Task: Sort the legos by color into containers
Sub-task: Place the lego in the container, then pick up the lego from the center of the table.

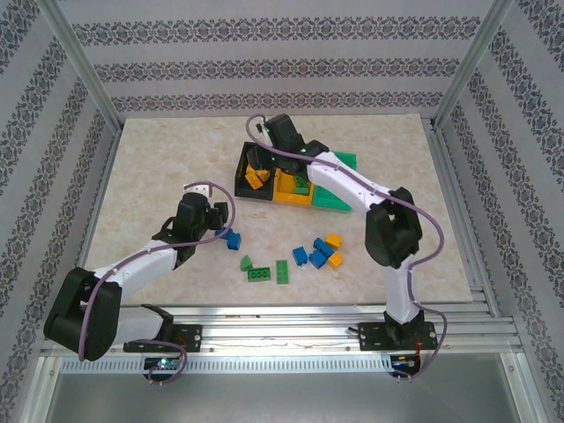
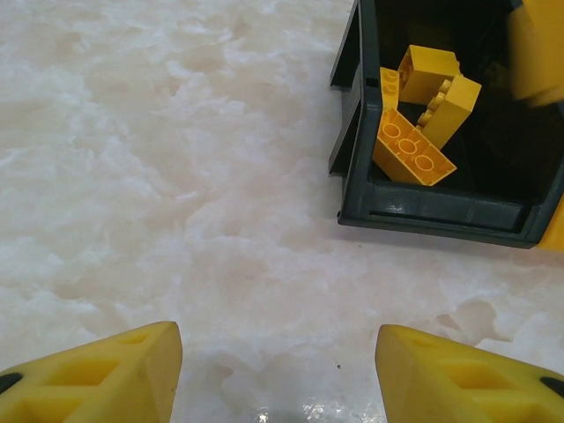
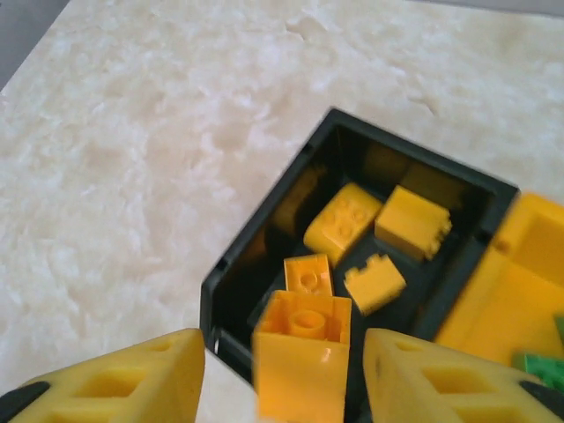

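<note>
Yellow lego (image 3: 304, 366) stands upright, ungripped between the right end effector's (image 3: 284, 374) part-open jaws, above the black bin (image 3: 275, 210).

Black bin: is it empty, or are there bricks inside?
Not empty. The black bin holds several yellow bricks lying jumbled on its bottom, as both wrist views show.

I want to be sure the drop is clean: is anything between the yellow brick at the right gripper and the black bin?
Nothing visible. The yellow brick sits between the right gripper's parted fingers over the black bin, whose top is uncovered; other yellow bricks lie inside.
</note>
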